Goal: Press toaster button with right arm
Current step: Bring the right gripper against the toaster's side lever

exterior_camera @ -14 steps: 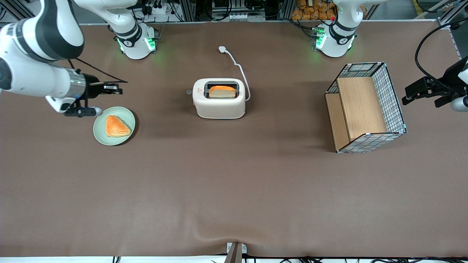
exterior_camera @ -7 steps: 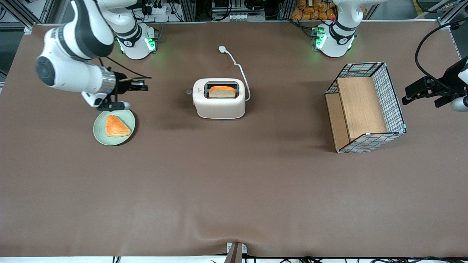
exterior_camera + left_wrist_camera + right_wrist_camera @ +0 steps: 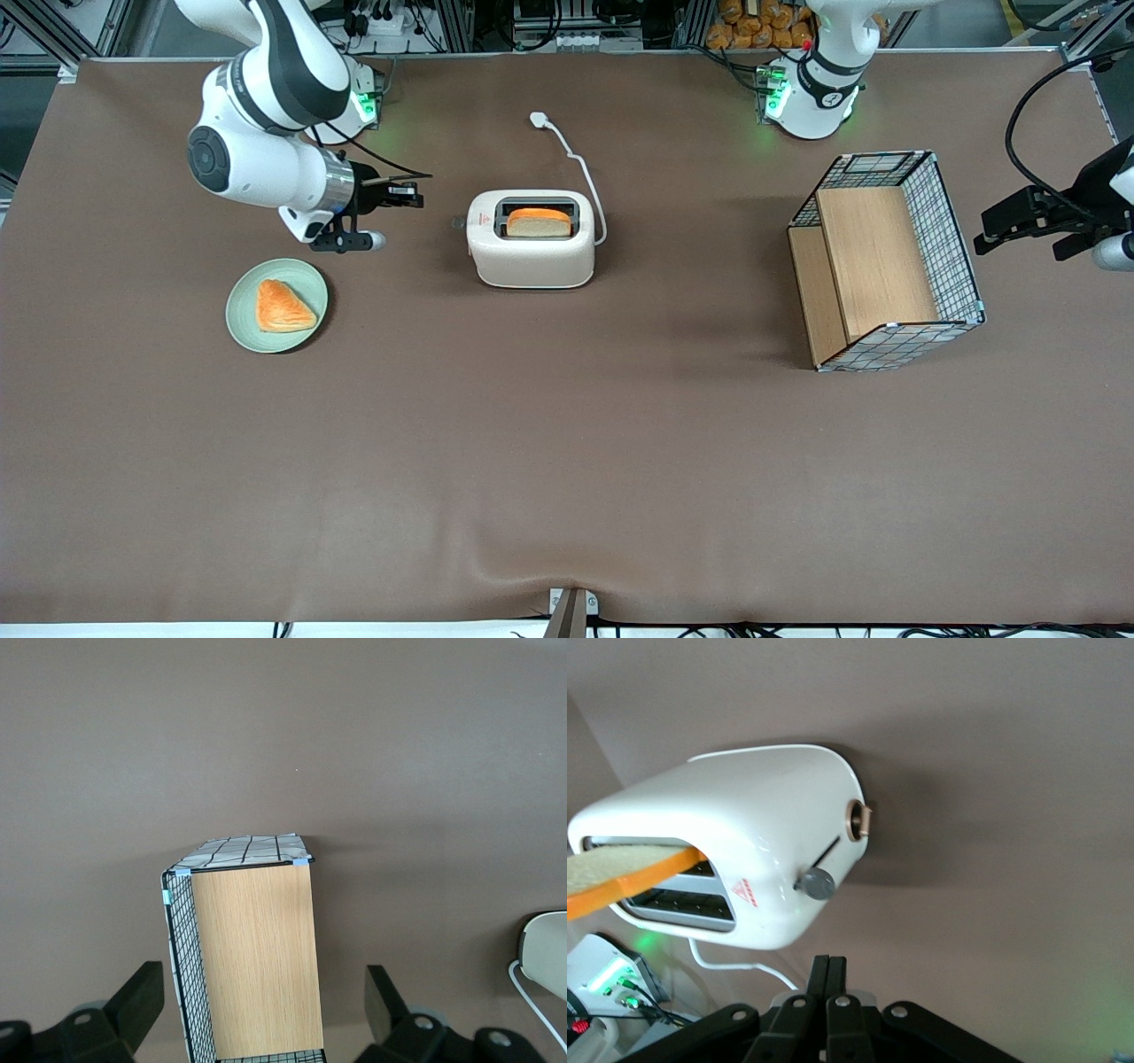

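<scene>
Approach step, I judged: my small black two-finger gripper (image 3: 409, 194), fingers pressed together, hung just beside the cream-white rounded toaster (image 3: 532, 239), needing a downward push onto its small round grey knob (image 3: 819, 883).

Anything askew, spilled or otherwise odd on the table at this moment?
One oddity: the wire-and-wood basket lies tipped on its side toward the parked arm's end. The toaster stands upright with bread in its slot, its plug loose on the table. The claw, shut, hovers beside the toaster button.
</scene>
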